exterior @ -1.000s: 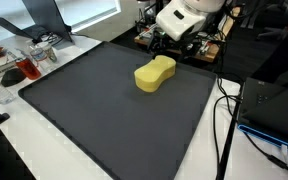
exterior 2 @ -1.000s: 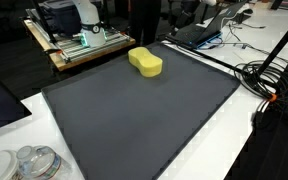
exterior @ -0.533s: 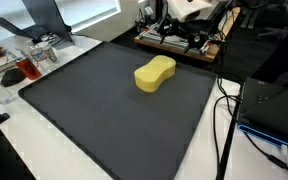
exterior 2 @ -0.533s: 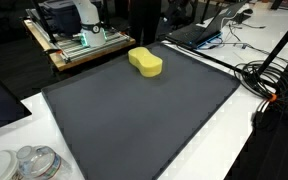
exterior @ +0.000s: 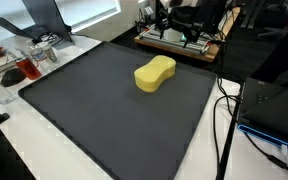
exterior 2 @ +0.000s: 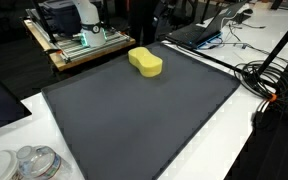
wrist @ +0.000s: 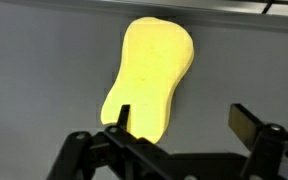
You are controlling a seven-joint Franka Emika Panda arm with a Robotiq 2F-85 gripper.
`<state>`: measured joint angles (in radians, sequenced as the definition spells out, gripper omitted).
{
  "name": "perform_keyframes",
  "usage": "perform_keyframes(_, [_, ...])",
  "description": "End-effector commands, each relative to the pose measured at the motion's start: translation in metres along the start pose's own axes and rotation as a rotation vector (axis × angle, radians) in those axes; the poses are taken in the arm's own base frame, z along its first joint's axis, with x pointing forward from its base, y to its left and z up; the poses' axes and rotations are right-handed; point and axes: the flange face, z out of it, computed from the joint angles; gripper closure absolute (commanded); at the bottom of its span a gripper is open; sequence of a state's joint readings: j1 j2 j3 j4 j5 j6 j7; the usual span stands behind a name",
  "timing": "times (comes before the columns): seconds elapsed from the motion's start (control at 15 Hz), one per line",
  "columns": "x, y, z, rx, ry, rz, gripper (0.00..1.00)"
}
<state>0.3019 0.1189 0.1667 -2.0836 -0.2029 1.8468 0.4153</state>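
Observation:
A yellow, peanut-shaped sponge (exterior: 155,73) (exterior 2: 145,62) lies flat on the dark grey mat (exterior: 114,125) (exterior 2: 144,120), toward the mat's far side near the robot's cart. In the wrist view the sponge (wrist: 149,75) fills the upper middle. My gripper (wrist: 184,118) hangs above it, open, with nothing between its fingers. One fingertip (wrist: 124,116) overlaps the sponge's near end and the other (wrist: 247,122) stands over bare mat to the side. The gripper can be made out at the top of one exterior view.
A wooden cart (exterior: 179,42) (exterior 2: 79,45) with equipment stands behind the mat. Cups and containers (exterior: 24,65) sit at one side, and glass jars (exterior 2: 34,162) at a near corner. Cables (exterior: 224,110) (exterior 2: 269,80) and an open laptop (exterior: 274,105) border the other side.
The arm's white wrist part has risen out of the top of an exterior view. The sponge has not moved and the jaws stay open.

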Motion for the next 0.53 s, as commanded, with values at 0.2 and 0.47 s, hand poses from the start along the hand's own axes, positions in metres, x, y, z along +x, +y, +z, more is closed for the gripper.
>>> perform_keyframes(0.2, [-0.038,0.066,0.038,0.212,0.13,0.12,0.0])
perform_keyframes(0.47, [-0.045,0.112,0.083,0.345,0.204,0.143,0.0])
